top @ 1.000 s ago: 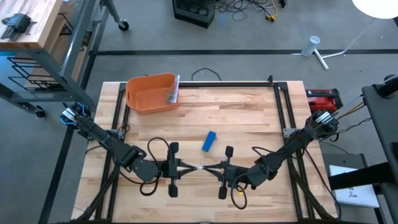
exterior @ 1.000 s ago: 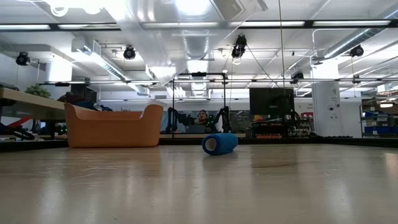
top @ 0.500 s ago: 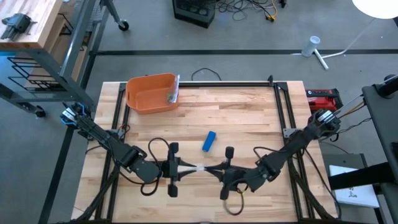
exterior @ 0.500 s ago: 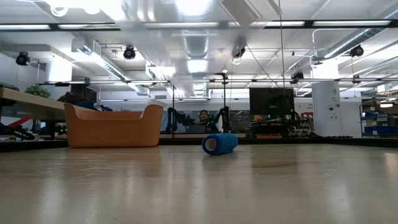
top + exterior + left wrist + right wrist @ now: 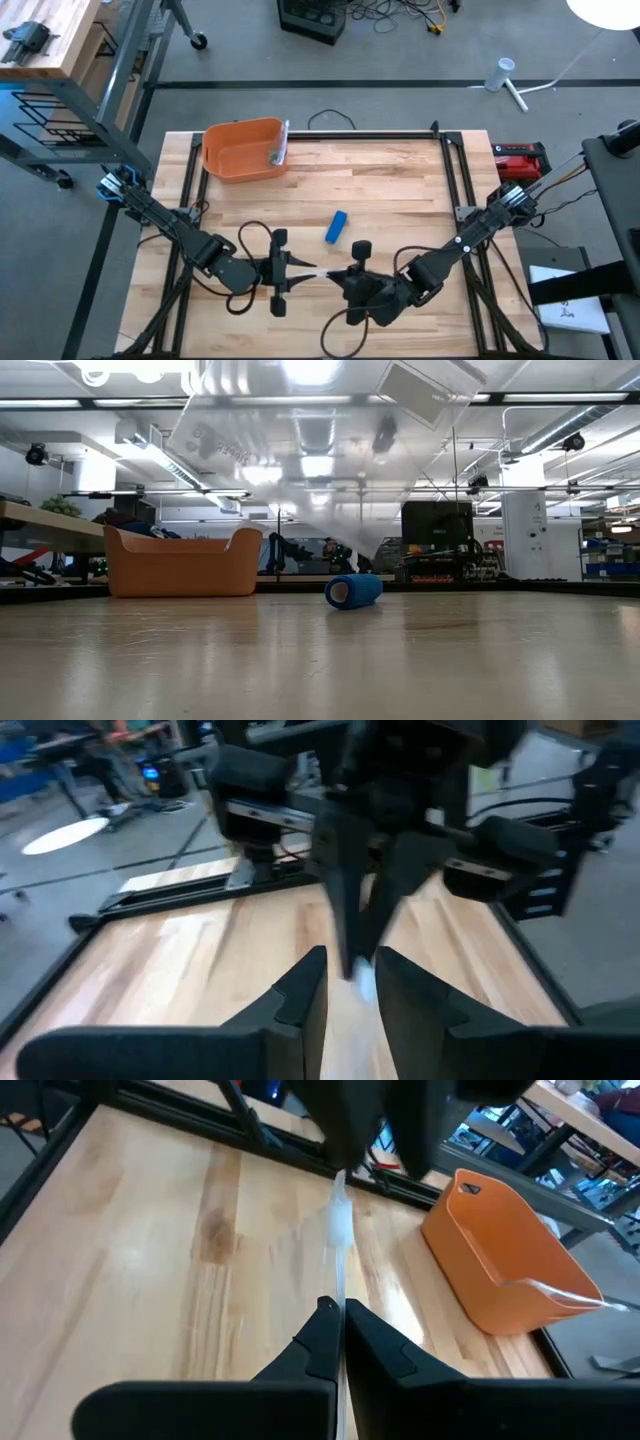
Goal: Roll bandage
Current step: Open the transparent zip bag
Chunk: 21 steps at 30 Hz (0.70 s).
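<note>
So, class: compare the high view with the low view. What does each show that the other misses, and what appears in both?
Only the high view shows the two arms: the left gripper and right gripper meet near the table's front edge, the right one holding a clear plastic bag. Only the low view shows the room behind, with ceiling lights and a dark monitor. Both show the bag, the blue bandage roll, the orange bin and the wooden table.
</note>
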Available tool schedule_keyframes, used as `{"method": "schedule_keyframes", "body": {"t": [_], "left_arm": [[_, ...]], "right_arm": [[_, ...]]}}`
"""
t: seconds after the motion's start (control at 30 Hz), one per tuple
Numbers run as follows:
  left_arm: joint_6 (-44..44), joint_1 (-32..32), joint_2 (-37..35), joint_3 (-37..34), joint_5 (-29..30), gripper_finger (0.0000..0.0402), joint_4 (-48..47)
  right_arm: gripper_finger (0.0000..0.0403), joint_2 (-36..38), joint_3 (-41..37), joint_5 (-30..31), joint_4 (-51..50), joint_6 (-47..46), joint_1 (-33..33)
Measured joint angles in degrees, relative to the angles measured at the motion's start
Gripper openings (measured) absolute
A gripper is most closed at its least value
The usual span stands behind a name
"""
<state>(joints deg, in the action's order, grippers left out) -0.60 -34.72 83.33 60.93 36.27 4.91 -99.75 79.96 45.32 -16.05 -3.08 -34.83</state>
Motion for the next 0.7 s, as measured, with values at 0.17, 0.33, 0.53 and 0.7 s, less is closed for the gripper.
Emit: {"method": "schedule_keyframes", "body": {"t": [0.17, 0.33, 0.53, 0.7], "left_arm": [[0.5, 0.0, 0.0, 0.0, -2.8, 0.0076, 0.0], [1.6, 0.0, 0.0, 0.0, -2.8, 0.0075, 0.0], [1.8, 0.0, 0.0, 0.0, -2.8, 0.0075, 0.0], [1.8, 0.0, 0.0, 0.0, -2.6, 0.0039, 0.0]], "right_arm": [[0.0002, 0.0, 0.0, 1.7, 1.6, -1.4, 0.3], [0.0002, 0.0, 0.4, 1.2, 1.8, -1.4, 0.2], [0.0002, 0.0, 0.4, 1.1, 1.9, -1.4, 0.2], [0.0002, 0.0, 0.4, 1.1, 2.0, -1.4, 0.2]]}}
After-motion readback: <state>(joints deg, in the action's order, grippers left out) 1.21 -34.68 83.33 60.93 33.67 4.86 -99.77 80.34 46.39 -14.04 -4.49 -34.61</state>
